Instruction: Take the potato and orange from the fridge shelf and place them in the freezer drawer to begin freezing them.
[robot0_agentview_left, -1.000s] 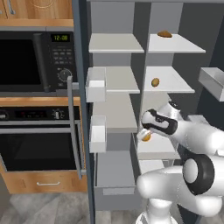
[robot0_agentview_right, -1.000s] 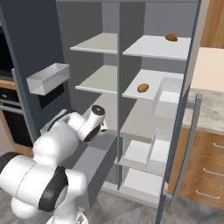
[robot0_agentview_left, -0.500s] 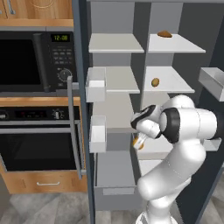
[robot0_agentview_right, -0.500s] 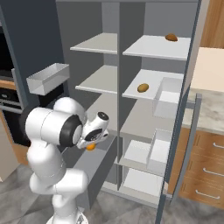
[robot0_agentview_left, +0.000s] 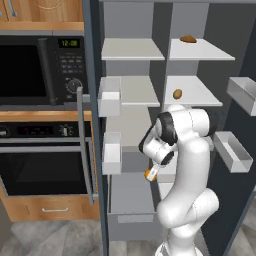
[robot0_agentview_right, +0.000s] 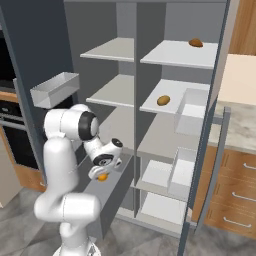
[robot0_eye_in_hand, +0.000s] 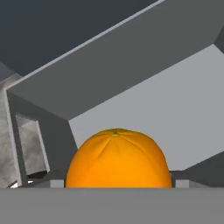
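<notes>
The orange (robot0_eye_in_hand: 117, 157), a bright ball, sits between my fingers, and my gripper (robot0_agentview_left: 151, 173) is shut on it. In the right base view the gripper (robot0_agentview_right: 103, 174) holds the orange (robot0_agentview_right: 102, 177) just above the pulled-out freezer drawer (robot0_agentview_right: 114, 199). The drawer (robot0_agentview_left: 131, 218) is a wide grey box with a handle slot in its front, and its bare grey floor (robot0_eye_in_hand: 179, 113) lies right behind the orange. The potato (robot0_agentview_left: 177, 93), tan and egg-shaped, rests on the middle right fridge shelf (robot0_agentview_right: 163, 100), well above and to the right of the gripper.
A flatter brown lump (robot0_agentview_left: 188, 38) lies on the top right shelf (robot0_agentview_right: 195, 43). Pale bins (robot0_agentview_left: 110, 96) hang on the left door, others (robot0_agentview_left: 232, 151) on the right door. A microwave (robot0_agentview_left: 40, 70) and oven (robot0_agentview_left: 42, 160) stand left of the fridge.
The arm has straightened up and carried the orange down and to the left, from beside the shelves to over the open drawer. The potato has not moved.
</notes>
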